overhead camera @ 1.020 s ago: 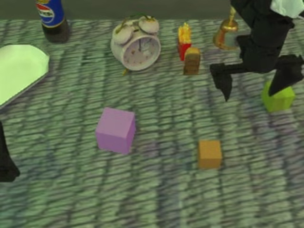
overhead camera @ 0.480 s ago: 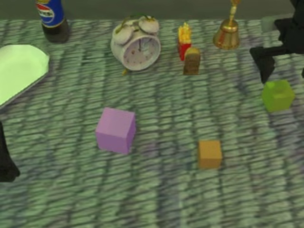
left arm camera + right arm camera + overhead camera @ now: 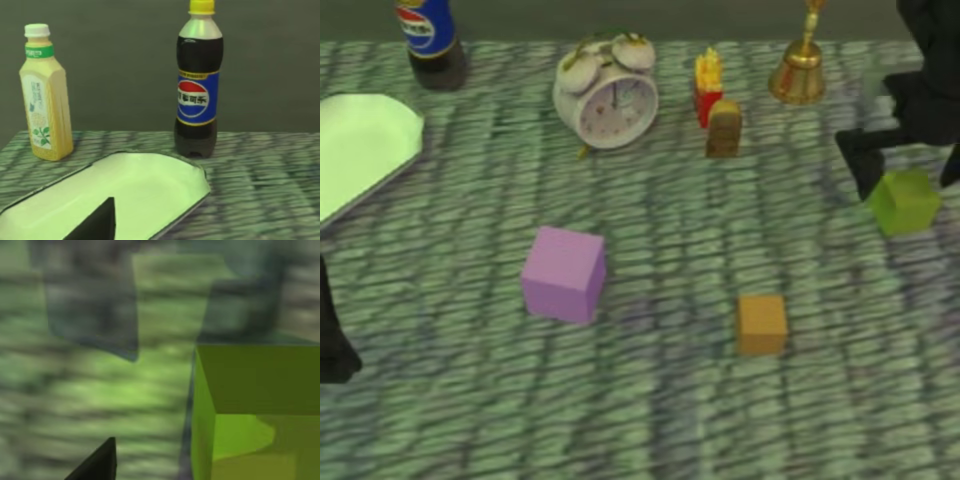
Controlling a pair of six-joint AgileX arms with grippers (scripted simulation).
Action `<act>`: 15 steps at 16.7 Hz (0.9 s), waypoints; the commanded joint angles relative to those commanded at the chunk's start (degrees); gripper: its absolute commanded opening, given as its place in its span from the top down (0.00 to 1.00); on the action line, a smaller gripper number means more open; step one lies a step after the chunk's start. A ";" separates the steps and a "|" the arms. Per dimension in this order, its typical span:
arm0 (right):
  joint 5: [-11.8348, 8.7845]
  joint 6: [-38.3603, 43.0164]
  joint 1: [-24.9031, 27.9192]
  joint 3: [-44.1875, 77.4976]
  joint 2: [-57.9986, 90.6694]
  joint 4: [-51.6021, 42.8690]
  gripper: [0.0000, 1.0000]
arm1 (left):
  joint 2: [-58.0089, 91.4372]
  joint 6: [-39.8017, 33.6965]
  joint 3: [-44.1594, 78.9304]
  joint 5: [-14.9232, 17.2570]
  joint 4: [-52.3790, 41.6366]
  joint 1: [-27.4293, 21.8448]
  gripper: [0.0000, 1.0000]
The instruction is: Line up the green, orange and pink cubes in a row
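Observation:
The lime-green cube (image 3: 905, 205) sits near the table's right edge. My right gripper (image 3: 907, 170) is open and hangs over it, one dark finger on each side of its far part. The right wrist view shows the green cube (image 3: 250, 410) close up beside one fingertip (image 3: 102, 462), apart from it. The pink cube (image 3: 563, 273) lies left of centre. The smaller orange cube (image 3: 761, 323) lies right of centre, nearer the front. My left gripper (image 3: 332, 350) is parked at the left edge, open and holding nothing.
Along the back stand a cola bottle (image 3: 427, 30), an alarm clock (image 3: 607, 95), a fries box (image 3: 708, 85), a brown toast figure (image 3: 724, 128) and a brass bell (image 3: 800, 70). A white tray (image 3: 360, 150) lies at the left, with a yellow drink bottle (image 3: 45, 95) beyond it.
My right gripper swung right, from left of the green cube to over it, then came slightly nearer the cube. The cubes and the left arm have not moved.

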 joint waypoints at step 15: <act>0.02 0.00 -0.02 -6.52 2.06 8.36 0.53 | 0.00 0.00 0.00 0.00 0.00 0.00 0.00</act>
